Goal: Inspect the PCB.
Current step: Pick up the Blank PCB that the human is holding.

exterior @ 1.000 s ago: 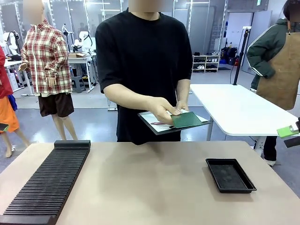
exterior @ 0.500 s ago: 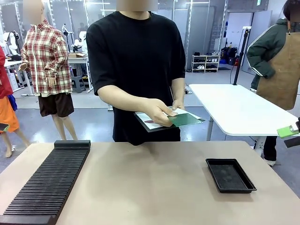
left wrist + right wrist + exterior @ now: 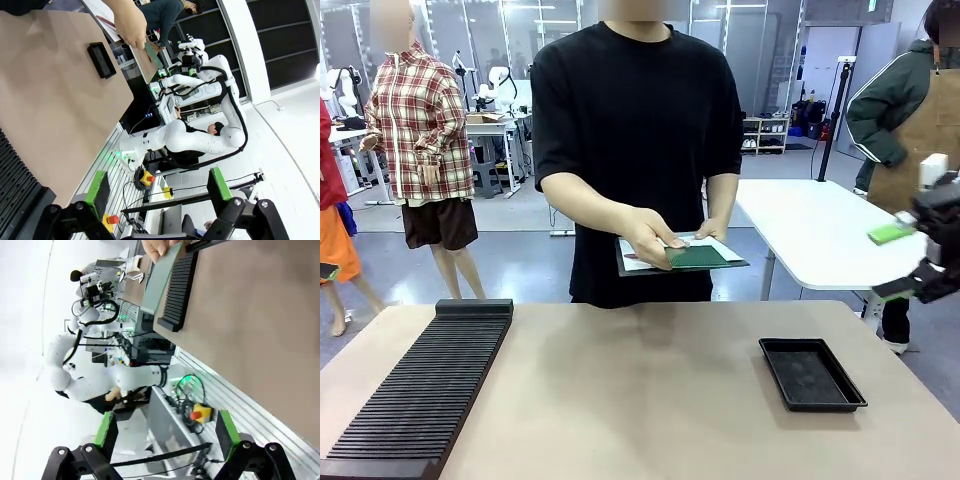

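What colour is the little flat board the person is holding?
Dark green. The PCB shows best in the right wrist view.

My right gripper [image 3: 893, 262] has moved up and in. Before, I saw just one green tip at the picture's edge, above and to the right of the black tray [image 3: 811, 374]. Now it sits higher, both pads [image 3: 890, 234] spread apart. The person [image 3: 640, 150] has stepped toward the tray's side. The green board [image 3: 696, 257] has slid a little away from the tray and lies flatter on the clipboard [image 3: 728, 250].
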`<state>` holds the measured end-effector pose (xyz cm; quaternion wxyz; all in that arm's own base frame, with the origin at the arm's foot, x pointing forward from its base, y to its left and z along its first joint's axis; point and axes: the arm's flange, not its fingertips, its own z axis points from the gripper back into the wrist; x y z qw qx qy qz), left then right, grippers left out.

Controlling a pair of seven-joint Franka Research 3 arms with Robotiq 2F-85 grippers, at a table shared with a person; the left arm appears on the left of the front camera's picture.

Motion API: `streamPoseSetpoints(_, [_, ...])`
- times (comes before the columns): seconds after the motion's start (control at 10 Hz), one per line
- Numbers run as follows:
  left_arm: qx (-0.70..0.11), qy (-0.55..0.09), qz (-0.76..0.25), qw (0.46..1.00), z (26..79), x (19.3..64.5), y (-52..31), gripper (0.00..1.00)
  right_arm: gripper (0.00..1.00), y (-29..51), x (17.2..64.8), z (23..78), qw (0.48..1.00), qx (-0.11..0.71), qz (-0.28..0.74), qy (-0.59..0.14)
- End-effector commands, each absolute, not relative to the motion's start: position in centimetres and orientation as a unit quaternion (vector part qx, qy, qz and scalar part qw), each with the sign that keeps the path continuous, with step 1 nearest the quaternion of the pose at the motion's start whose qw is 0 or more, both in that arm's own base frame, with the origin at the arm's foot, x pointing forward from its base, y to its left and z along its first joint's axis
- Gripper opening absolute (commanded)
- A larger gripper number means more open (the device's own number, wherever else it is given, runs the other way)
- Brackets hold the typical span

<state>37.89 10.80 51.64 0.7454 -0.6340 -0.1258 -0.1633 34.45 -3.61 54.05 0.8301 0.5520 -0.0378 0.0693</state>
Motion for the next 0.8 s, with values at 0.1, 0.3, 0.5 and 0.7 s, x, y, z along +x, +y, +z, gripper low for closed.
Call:
streamPoseSetpoints(0.1, [-0.636,-0.122,-0.168,0.743,52.0,38.1,10.9,1.00,1.00,0.9,39.0,53.1,0.818,0.574,-0.021,0.025])
streamPoseSetpoints(0.3, [-0.636,-0.122,-0.168,0.743,52.0,38.1,10.9,1.00,1.00,4.0,40.2,51.5,0.810,0.584,-0.041,0.041])
streamPoseSetpoints(0.5, [-0.636,-0.122,-0.168,0.743,52.0,38.1,10.9,1.00,1.00,6.1,41.2,50.0,0.796,0.601,-0.054,0.043])
streamPoseSetpoints(0.7, [-0.636,-0.122,-0.168,0.743,52.0,38.1,10.9,1.00,1.00,8.1,42.3,48.8,0.788,0.611,-0.067,0.032])
